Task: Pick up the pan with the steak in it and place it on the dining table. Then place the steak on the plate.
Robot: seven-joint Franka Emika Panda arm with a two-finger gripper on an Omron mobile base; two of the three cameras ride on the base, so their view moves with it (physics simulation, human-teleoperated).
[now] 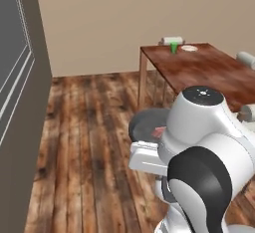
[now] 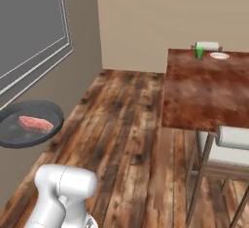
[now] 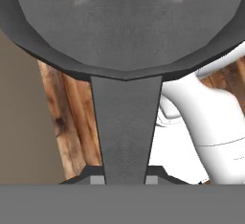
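The pan [image 2: 24, 132], a round dark grey skillet, hangs in the air above the wooden floor with the pinkish-red steak [image 2: 35, 123] lying in it. In the left base view the pan [image 1: 147, 122] and a corner of the steak [image 1: 158, 132] peek out from behind my white arm. My gripper [image 3: 124, 180] is shut on the pan's straight handle [image 3: 126, 127], and the pan's body [image 3: 124, 22] spreads beyond it. The dining table [image 2: 204, 93], reddish-brown, stands ahead to the right, apart from the pan. The plate [image 2: 219, 55] with its red-orange rim sits at the table's far end [image 1: 189, 48].
A small green cup [image 2: 199, 52] stands beside the plate, with a whitish chair back [image 2: 207, 45] behind it. A pale chair [image 2: 233, 139] is tucked at the table's near side. A wall with a grey framed window [image 1: 15, 102] lines the left. Wooden floor [image 2: 131, 124] lies between me and the table.
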